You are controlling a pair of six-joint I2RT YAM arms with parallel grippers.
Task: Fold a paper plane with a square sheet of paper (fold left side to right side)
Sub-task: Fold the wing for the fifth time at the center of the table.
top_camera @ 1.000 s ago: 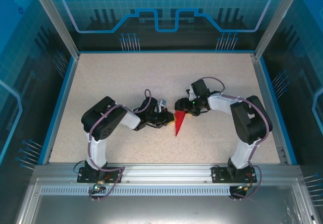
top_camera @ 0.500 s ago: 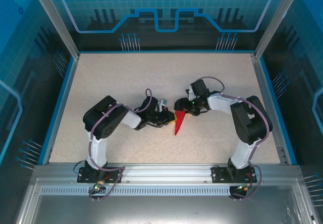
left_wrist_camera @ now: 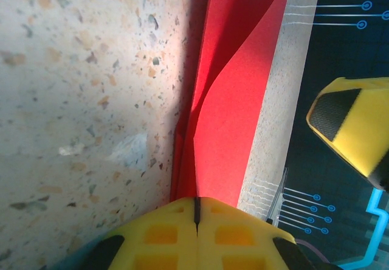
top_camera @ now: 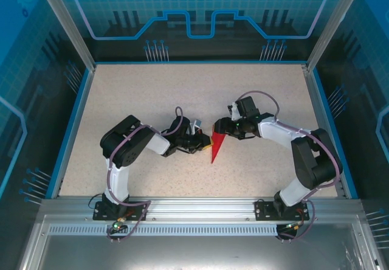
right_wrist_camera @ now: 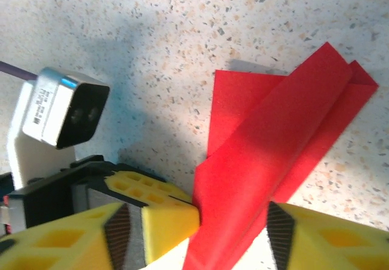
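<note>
We locate the paper plane (top_camera: 215, 149) near the centre of the speckled table (top_camera: 152, 93), between the two arms. In the top view it reads as a narrow red wedge, with its broad end beside the grippers and its point aimed at the near edge. The left gripper (top_camera: 204, 141) meets the wedge from the left at the broad end. In the left wrist view its yellow fingers (left_wrist_camera: 182, 214) are pressed fully together with only a thin seam between them. The paper plane (left_wrist_camera: 234, 100) runs out from that seam across the table (left_wrist_camera: 91, 69), so we record this pincer as clamped on the paper plane. The paper there shows at least two layers, the upper one bowed away from the lower along a crease. The right gripper (top_camera: 220, 128) reaches in from the right, just beyond the broad end. In the right wrist view the right gripper (right_wrist_camera: 197, 239) has its jaws apart at a moderate width, with a grey pad (right_wrist_camera: 118, 228) on either side. The paper plane (right_wrist_camera: 273, 130) passes between them, its flaps overlapping. The left gripper's fingertips (right_wrist_camera: 170, 218) also sit in that gap, against the paper's edge. We cannot tell whether the right pads touch the paper. The silver camera housing (right_wrist_camera: 61, 112) of the left wrist sits beyond those fingertips.
</note>
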